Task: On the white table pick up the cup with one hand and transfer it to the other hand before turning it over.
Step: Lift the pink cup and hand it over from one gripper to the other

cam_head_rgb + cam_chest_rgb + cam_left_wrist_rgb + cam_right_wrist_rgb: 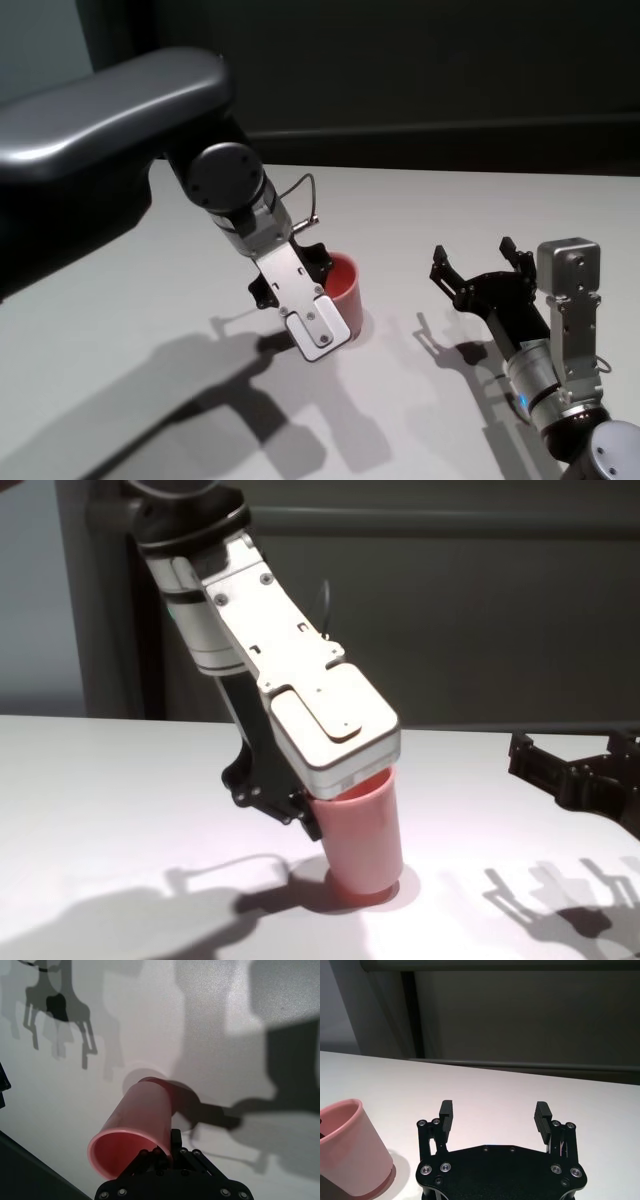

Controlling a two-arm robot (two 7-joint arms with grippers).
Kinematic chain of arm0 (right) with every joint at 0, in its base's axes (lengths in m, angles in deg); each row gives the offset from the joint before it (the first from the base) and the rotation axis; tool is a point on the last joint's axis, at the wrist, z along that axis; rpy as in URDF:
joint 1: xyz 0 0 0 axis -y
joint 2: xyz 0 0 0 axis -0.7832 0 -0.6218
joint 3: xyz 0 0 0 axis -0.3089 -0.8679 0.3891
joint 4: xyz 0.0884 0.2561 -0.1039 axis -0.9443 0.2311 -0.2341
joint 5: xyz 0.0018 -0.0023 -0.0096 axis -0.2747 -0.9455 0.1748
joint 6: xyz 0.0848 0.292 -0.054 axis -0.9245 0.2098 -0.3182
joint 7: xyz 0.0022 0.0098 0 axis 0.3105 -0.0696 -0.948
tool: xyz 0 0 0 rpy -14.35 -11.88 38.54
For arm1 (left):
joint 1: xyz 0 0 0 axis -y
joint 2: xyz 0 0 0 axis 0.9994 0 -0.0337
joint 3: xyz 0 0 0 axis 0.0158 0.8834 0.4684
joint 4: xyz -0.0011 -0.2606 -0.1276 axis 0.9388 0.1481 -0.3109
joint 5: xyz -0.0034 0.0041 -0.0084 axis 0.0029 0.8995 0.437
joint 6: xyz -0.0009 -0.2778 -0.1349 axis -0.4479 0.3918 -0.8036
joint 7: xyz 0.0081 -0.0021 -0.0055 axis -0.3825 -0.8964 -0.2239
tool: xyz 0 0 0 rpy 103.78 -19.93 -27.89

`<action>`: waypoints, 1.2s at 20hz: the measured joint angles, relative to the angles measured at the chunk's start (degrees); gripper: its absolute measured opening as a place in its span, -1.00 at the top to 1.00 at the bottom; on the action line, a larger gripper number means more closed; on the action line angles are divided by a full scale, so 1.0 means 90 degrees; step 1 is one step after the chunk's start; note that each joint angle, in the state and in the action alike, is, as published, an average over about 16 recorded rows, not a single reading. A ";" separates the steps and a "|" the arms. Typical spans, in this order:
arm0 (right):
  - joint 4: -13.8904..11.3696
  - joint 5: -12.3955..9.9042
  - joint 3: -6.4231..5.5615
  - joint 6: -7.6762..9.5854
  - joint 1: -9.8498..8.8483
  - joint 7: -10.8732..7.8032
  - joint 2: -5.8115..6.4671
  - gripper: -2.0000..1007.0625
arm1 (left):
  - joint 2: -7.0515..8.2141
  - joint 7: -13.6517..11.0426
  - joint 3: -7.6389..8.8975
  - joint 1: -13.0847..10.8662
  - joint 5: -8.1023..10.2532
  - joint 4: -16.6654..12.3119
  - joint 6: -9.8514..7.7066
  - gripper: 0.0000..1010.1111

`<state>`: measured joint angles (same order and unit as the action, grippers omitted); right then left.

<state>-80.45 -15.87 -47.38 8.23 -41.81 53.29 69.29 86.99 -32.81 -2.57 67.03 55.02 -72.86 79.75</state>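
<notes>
The left pincer [312,272] is clamped on the rim of the pink cup [345,292], which stands tilted on the white table [420,200], while the right pincer [482,272] waits nearby, fingers spread, seemingly ready for the handover.

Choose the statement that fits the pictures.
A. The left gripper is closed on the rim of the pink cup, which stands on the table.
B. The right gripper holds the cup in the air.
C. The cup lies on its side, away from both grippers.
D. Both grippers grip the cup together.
A: the left gripper pinches the rim of the cup, whose base rests on the white table, while the right gripper stands open and empty beside it.
</notes>
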 joint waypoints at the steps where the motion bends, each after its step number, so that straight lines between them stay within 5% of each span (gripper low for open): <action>1: 0.0000 0.0000 0.0000 0.0000 0.0000 0.0000 0.0000 -0.99 | 0.0014 0.0015 0.0013 -0.0003 0.0042 -0.0008 -0.0016 0.90; 12: 0.0000 0.0000 0.0000 0.0000 0.0000 0.0000 0.0000 -0.99 | 0.0371 0.0300 0.0381 -0.0170 0.0694 -0.0235 -0.0386 0.90; 24: 0.0000 0.0000 0.0000 0.0000 0.0000 0.0000 0.0000 -0.99 | 0.1022 0.0999 0.1264 -0.0770 0.1610 -0.0793 -0.1005 0.90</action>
<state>-80.45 -15.87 -47.38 8.23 -41.81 53.29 69.29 96.19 -23.82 8.80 60.10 69.51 -80.00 70.71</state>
